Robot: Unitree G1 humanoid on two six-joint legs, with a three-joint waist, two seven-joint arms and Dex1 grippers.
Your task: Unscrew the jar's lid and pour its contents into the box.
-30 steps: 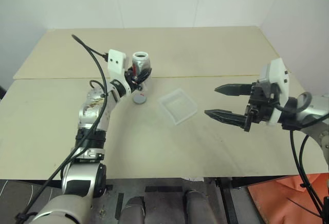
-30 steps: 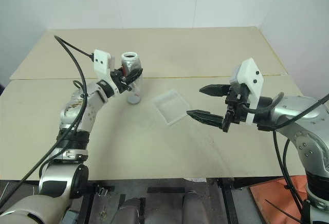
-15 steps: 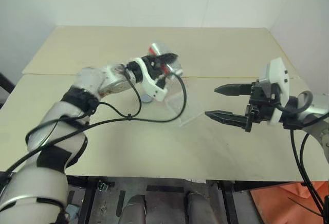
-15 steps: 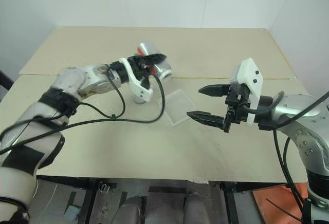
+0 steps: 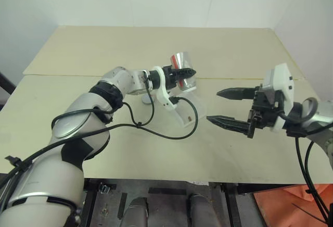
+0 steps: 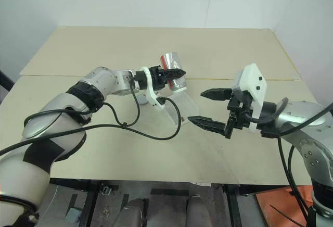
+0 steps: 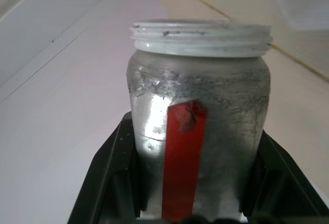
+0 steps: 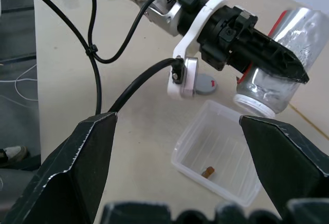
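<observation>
Jar (image 5: 182, 70) held in the air over the table (image 5: 78, 50), clamped between the two black fingers of the left gripper (image 5: 183, 73). It lies tipped well over, its open mouth slanting down toward the box (image 8: 218, 154) just below it. Left wrist view: threaded white rim bare, no lid on; silvery body with a red strip down the label; black fingers (image 7: 110, 178) pressed against both sides.

Lid (image 8: 207, 84) lies flat on the table beside the box, behind the left wrist's white camera mount, apart from the jar.

Box rests on the table between the two arms, under the jar's mouth. One small brown bit of the contents (image 8: 208, 171) lies on its clear floor, near one corner. Cannot tell whether more remains inside the jar.

Right gripper (image 5: 229, 107) hangs above the table to the right of the box, well apart from the jar, pointing toward the left arm. Its fingers stand spread wide, nothing between them.

A black cable (image 5: 156, 130) loops from the left wrist across the table in front of the box.
</observation>
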